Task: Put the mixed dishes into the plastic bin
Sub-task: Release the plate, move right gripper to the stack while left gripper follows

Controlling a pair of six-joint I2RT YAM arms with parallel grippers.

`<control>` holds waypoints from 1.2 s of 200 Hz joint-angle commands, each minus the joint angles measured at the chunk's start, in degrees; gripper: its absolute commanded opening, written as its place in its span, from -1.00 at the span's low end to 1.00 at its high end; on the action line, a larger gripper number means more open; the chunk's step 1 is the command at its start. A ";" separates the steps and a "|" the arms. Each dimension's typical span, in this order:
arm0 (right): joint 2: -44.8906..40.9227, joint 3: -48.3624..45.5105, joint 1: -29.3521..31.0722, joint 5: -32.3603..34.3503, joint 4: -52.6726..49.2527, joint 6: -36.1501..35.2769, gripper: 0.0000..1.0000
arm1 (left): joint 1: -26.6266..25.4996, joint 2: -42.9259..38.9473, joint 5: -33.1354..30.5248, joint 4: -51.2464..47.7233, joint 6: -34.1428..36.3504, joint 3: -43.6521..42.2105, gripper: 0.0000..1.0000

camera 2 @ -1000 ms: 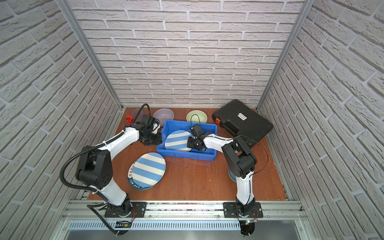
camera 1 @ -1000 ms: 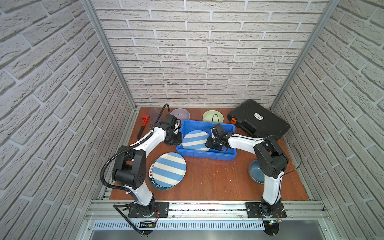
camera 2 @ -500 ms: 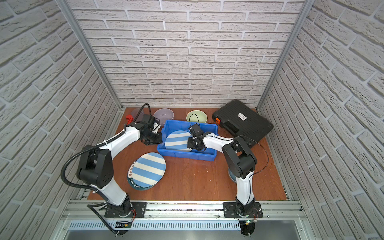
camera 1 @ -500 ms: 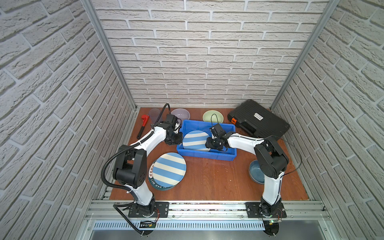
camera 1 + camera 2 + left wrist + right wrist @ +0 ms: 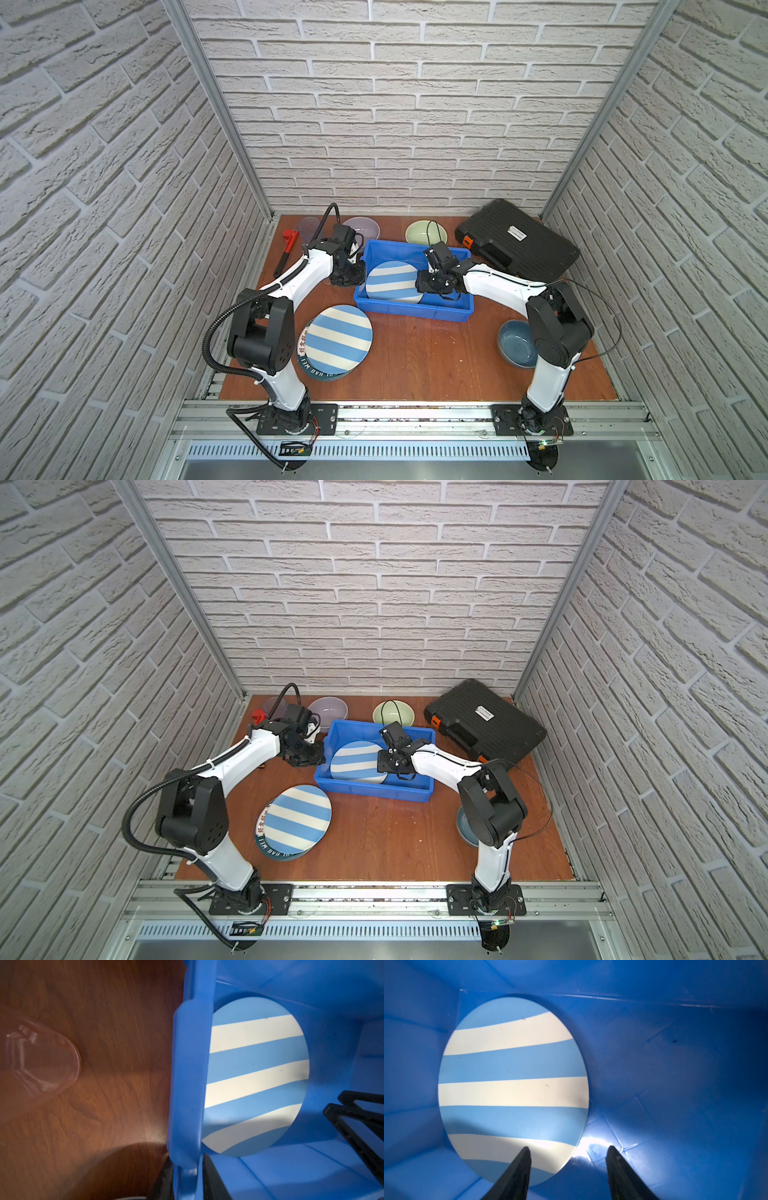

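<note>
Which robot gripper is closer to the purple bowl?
Left. The left gripper straddles an end wall of the blue bin, near the purple bowl. The right gripper is farther off, inside the bin over the striped plate.

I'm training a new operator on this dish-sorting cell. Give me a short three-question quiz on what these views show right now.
1. True or false: a striped plate is inside the blue bin.
2. The jaws of the right gripper are: A) shut on the plate; B) open, holding nothing; C) shut on the bin's rim.
3. How many bowls stand on the table outside the bin?

Key
1. True.
2. B.
3. Three: the lilac bowl, the pale green bowl and the blue-grey bowl.
</note>
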 commanded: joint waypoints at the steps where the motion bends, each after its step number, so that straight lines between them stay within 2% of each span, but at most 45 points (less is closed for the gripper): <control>1: -3.38 1.22 0.52 1.67 -1.30 -1.47 0.21 | 0.24 -2.56 0.22 -0.30 -0.64 0.99 -0.29; 29: -6.04 1.21 0.75 1.34 -1.88 -2.42 0.21 | 0.31 -4.86 -0.66 -2.03 -1.00 1.24 -0.10; 54: -8.84 1.34 1.66 2.23 -3.06 -3.48 0.17 | 1.08 -8.90 -4.49 -3.13 -2.65 -0.55 0.13; 102: -15.40 -0.83 5.84 -0.18 -0.75 -5.73 0.13 | 8.51 -19.44 -5.30 -5.54 -10.99 -9.89 0.14; 155: -16.91 -4.85 11.69 -2.95 5.04 -6.57 0.23 | 15.47 -30.90 -7.52 -9.37 -13.73 -20.14 0.15; 240: -13.70 -3.97 19.07 -9.23 9.39 -5.88 0.27 | 18.09 -41.32 -10.50 -12.36 -18.47 -30.13 0.27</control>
